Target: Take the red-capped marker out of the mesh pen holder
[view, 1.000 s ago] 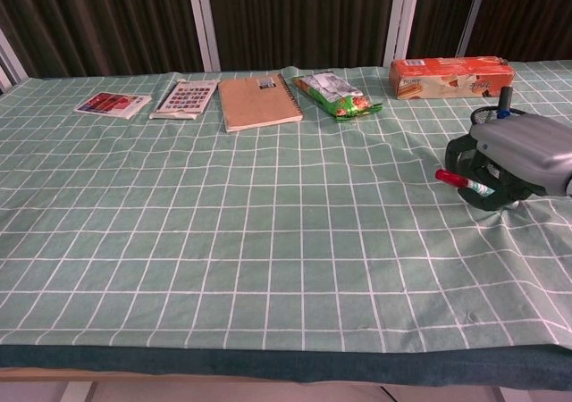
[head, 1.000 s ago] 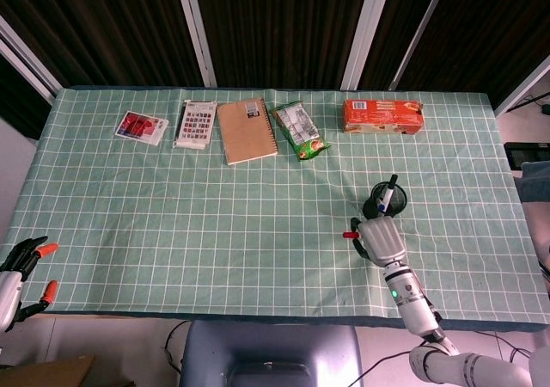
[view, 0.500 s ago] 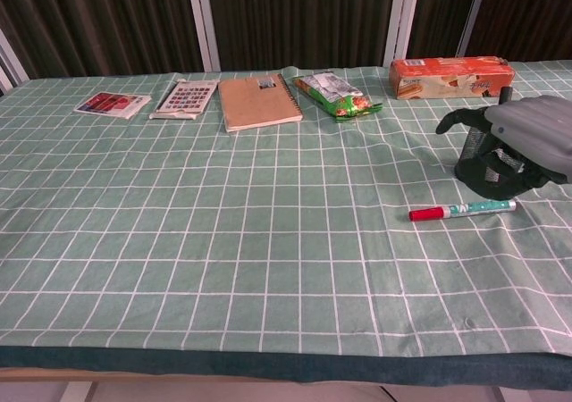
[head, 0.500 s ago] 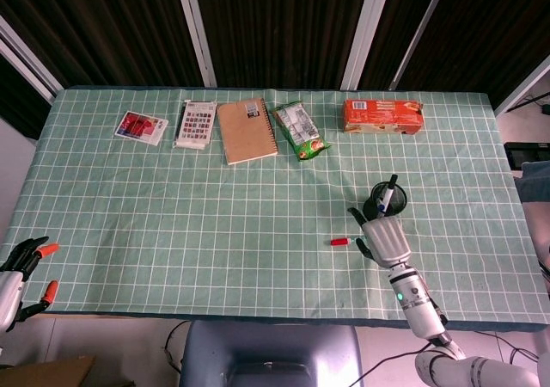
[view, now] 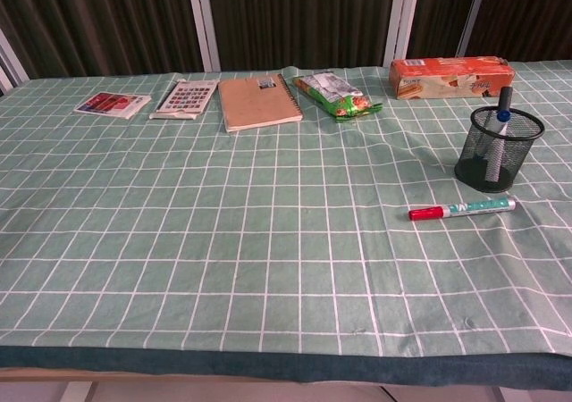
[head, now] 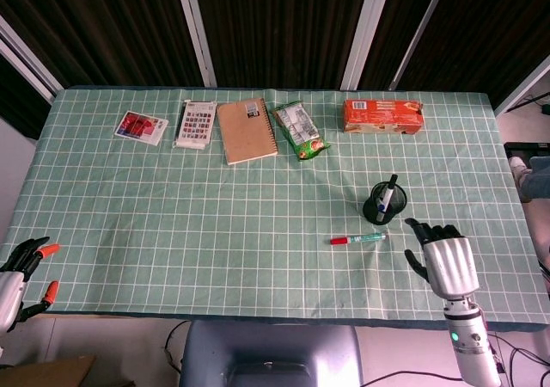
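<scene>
The red-capped marker (head: 357,238) (view: 461,209) lies flat on the green checked cloth, just in front of the black mesh pen holder (head: 383,204) (view: 498,149). A blue-capped pen stands in the holder. My right hand (head: 443,261) hovers near the table's front right, apart from the marker, fingers spread and holding nothing; the chest view does not show it. My left hand (head: 19,275) sits off the table's front left corner, fingers apart and empty.
Along the far edge lie a small red card (head: 142,127), a calculator-like pad (head: 197,124), a brown spiral notebook (head: 247,130), a green snack bag (head: 299,130) and an orange box (head: 383,116).
My right hand let go of the marker, which now lies on the cloth, then drew back to the right and toward the front edge, uncovering the holder. The left hand stayed still.
</scene>
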Motion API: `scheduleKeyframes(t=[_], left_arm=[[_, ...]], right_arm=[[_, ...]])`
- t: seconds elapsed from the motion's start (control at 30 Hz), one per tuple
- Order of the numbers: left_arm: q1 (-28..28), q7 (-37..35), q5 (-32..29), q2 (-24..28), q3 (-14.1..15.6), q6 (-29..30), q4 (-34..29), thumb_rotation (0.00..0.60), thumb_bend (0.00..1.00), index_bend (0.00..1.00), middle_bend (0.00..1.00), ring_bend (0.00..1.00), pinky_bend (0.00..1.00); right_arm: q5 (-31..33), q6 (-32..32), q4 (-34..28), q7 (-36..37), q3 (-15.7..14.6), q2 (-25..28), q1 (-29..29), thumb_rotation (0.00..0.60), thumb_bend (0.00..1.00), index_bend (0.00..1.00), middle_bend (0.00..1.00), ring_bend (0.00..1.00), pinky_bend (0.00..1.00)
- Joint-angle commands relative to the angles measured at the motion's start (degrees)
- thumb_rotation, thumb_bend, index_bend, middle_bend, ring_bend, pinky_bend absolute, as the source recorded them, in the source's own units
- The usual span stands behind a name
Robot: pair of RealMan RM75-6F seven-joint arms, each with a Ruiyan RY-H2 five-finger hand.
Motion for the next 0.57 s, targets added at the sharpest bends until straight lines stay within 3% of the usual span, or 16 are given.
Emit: scheduleKeyframes(t=[0.03,0.17,0.57], left_arm=[[0.0,0.3,0.0,0.0,0.0,-0.1,-0.1,0.6,0.44,0.23,0.11,0.08,0.35],[-0.2,0.9,-0.2,-0.2,0.0,-0.4,-0.3,0.6,0.44,0.23,0.11,0.08,0.35],[-0.3,1.4,0.1,-0.3,0.0,-0.4,-0.4,0.6,0.44,0.23,0.11,0.08,0.35]], right_arm=[[1.3,1.5,-1.0,2.1,-0.2,1.9,-2.3,0.6,0.33,0.31,0.33,0.3,0.33],[1.9,1.4,0.1,5.2,0.1,2.5,-3.4,0.6,0.33,0.27,0.27,0.23,0.3],[2.6,-1.7,0.3,5.8,0.8,2.5,-3.7,0.6,0.33,0.26,0.26,0.23,0.3]])
